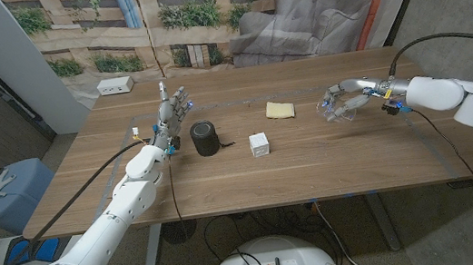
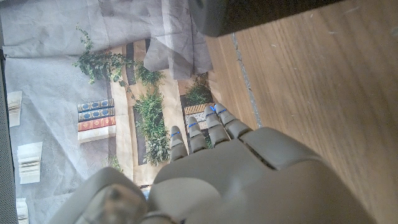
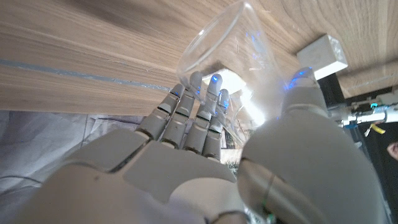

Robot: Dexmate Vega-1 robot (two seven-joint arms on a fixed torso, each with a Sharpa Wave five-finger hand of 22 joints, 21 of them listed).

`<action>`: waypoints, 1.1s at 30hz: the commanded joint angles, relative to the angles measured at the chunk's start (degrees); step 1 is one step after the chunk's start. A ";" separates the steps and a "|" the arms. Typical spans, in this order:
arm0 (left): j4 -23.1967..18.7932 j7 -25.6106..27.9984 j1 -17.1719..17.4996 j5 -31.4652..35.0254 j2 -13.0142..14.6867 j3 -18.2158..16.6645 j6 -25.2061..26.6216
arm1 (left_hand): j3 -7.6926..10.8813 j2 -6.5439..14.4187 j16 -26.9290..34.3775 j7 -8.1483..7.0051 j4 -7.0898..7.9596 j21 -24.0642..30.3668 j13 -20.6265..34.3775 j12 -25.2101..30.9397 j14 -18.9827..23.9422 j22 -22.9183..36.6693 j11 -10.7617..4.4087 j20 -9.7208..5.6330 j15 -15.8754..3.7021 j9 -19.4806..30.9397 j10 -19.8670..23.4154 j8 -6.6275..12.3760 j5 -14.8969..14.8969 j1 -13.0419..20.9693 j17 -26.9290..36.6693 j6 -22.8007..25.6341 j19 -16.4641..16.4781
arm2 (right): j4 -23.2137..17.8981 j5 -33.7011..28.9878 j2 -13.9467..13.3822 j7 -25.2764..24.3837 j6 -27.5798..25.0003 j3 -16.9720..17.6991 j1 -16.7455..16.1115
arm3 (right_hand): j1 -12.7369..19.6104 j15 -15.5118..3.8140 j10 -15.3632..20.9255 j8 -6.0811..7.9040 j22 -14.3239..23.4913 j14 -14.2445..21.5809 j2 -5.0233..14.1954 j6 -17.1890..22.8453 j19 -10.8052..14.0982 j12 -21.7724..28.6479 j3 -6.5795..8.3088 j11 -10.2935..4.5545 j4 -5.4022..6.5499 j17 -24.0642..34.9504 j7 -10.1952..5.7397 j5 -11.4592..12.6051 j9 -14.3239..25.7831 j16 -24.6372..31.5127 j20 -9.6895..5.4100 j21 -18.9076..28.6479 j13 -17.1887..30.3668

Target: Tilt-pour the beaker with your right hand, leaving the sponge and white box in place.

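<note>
My right hand [image 1: 357,93] grips a clear beaker [image 1: 340,111] above the table's right side, tipped onto its side with the mouth toward the table's middle. In the right wrist view the beaker [image 3: 231,59] sits between my fingers [image 3: 198,115] and thumb, its rim close to the wood. The yellow sponge [image 1: 280,110] lies left of the beaker. The small white box [image 1: 259,144] stands nearer the front, also seen past the beaker [image 3: 321,54]. My left hand [image 1: 173,111] stands upright with its fingers apart, holding nothing.
A black cylinder [image 1: 205,139] with a cable stands just right of my left hand and shows close by in the left wrist view [image 2: 249,14]. A white device [image 1: 115,85] lies on the table's far left corner. A blue seat [image 1: 8,192] is left of the table.
</note>
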 commanded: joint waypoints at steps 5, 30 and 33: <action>0.08 -0.04 -0.03 0.00 -0.02 0.02 -0.03 | -0.49 1.45 0.27 -0.56 0.00 0.42 0.17 0.31 0.35 0.18 0.01 -0.55 0.01 0.23 0.51 0.21 0.24 0.08 0.31 0.00 0.37 | 2.63 11.31 3.45 -8.21 1.77 2.44 -5.14 | 3.10 -8.82 5.82 1.28 0.22 -0.65 9.19 8.17 -0.07 -0.53 1.44 -6.14 1.01 0.31 -8.17 -0.14 0.16 -0.19 -0.30 -0.29 0.06; 0.07 -0.04 -0.03 0.00 -0.01 0.01 -0.03 | -0.49 1.45 0.28 -0.48 0.00 0.41 0.17 0.33 0.35 0.18 0.05 -0.56 0.10 0.24 0.56 0.22 0.25 0.08 0.31 0.02 0.35 | 8.24 14.53 12.45 -17.20 8.52 3.04 -8.33 | 3.57 -8.72 3.99 1.01 0.20 -2.01 8.63 7.20 -0.35 -2.40 1.10 -5.94 0.66 1.31 -8.07 -0.06 -0.14 0.08 -0.95 -0.30 -0.80; 0.07 -0.04 -0.03 0.00 -0.01 0.01 -0.02 | -0.49 1.45 0.26 -0.51 0.00 0.42 0.17 0.34 0.32 0.18 0.08 -0.58 0.02 0.24 0.56 0.23 0.25 0.09 0.31 0.05 0.37 | 9.37 14.86 13.64 -17.73 9.93 2.91 -8.35 | 3.43 -8.58 3.52 0.97 0.20 -2.32 8.59 7.10 -0.36 -2.82 1.05 -5.99 0.77 1.32 -8.12 -0.07 -0.19 -0.05 -0.99 -0.29 -0.98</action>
